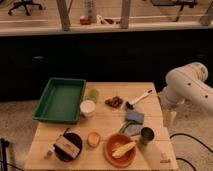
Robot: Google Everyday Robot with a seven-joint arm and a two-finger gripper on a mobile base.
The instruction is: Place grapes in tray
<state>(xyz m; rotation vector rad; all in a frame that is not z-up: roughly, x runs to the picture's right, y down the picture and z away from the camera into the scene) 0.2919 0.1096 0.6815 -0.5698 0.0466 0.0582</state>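
**A:** The gripper (170,118) is being held at the right edge of the table (102,127), well apart from the grapes (114,102). Whether it is spread or pressed together cannot be told.

**B:** Is anything being carried?

**A:** Seemingly nothing. The grapes are being shown lying on the table, right of the white cup (87,108). Nothing is being shown in the tray (59,99) at far left, so both grasping and placing are being judged as not yet done.

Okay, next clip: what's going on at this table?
A one-armed robot is meant to put the grapes into the green tray. That step is not yet done: the grapes lie on the wooden table, right of the white cup and outside the tray. The gripper hangs by the table's right edge, apart from the grapes.
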